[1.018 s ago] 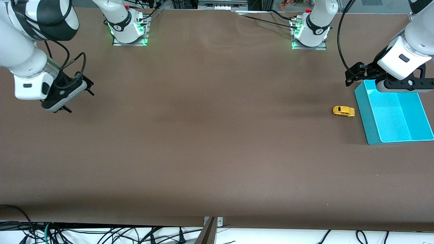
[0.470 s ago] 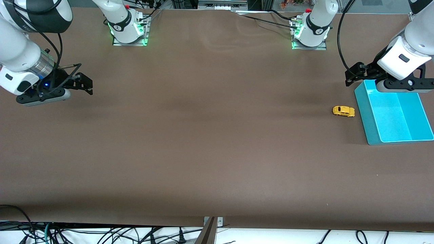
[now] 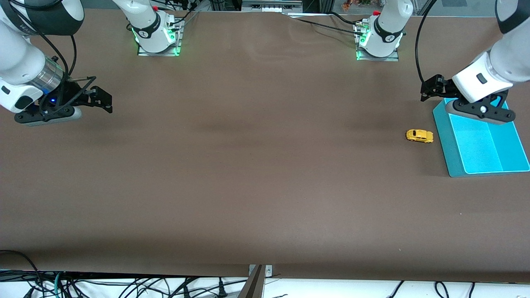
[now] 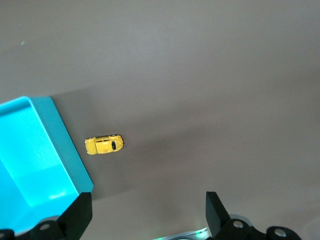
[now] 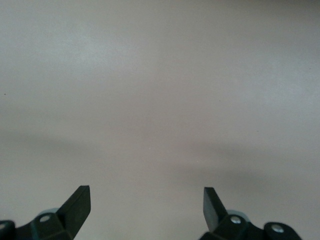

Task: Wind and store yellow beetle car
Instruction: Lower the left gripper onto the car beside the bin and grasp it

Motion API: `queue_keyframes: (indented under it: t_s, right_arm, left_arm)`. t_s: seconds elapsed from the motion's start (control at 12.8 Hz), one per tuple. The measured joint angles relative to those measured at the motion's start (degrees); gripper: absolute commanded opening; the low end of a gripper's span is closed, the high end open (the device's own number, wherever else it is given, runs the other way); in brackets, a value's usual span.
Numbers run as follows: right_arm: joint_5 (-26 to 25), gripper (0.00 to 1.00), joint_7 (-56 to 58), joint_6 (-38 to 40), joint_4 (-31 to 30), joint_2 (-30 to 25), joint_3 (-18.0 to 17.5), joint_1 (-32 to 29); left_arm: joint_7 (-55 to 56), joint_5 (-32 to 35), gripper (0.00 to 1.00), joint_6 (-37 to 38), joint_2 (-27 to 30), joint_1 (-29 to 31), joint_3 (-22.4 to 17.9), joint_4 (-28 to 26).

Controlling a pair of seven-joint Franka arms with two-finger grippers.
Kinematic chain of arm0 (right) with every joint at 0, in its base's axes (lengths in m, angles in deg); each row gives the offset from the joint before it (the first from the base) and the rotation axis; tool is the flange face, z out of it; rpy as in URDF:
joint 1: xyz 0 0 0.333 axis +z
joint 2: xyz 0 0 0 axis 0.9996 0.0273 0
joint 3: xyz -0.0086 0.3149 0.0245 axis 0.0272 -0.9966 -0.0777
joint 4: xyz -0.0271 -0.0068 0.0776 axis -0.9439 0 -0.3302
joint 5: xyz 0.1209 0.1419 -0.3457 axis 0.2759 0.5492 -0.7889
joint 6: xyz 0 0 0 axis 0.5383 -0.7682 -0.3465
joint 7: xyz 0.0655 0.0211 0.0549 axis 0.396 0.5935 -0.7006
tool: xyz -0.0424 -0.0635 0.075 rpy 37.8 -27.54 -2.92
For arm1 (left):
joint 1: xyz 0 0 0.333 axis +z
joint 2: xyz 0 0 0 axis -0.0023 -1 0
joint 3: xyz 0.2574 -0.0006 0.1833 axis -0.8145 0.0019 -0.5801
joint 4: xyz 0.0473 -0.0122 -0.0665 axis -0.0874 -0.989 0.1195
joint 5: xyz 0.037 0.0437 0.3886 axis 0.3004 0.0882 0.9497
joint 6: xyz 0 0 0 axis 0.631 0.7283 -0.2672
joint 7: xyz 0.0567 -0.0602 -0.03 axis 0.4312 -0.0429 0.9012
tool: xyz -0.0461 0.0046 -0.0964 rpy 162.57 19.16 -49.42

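The small, round, shiny yellow beetle car (image 3: 419, 135) sits just beside the smooth blue box (image 3: 451, 142) at middle right, under the spread-open left gripper (image 3: 476, 109), while the right gripper (image 3: 45, 114) hangs spread open at upper left.

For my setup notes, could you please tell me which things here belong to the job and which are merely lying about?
Job:
- yellow beetle car, on the table beside the bin
- teal bin, probably the storage
- left gripper, open, over the bin
- right gripper, open, waiting

Lying about:
- nothing else
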Motion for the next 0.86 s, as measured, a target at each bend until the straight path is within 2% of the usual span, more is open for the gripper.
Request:
queue_keyframes:
  t_s: [0.31,0.55,0.86]
  right_arm:
    - [0.0,1.00,0.0,0.1,0.0,0.0,0.1,0.0]
    - [0.0,1.00,0.0,0.1,0.0,0.0,0.1,0.0]
    - [0.0,1.00,0.0,0.4,2.3,0.0,0.5,-0.1]
  left_arm:
    - [-17.3,0.3,1.00,0.0,-2.7,5.1,-0.2,0.0]
    - [-28.0,3.6,1.00,0.2,-3.6,6.3,-0.3,-0.6]
    - [-39.9,4.7,1.00,-1.0,-3.9,8.0,-0.2,-4.7]
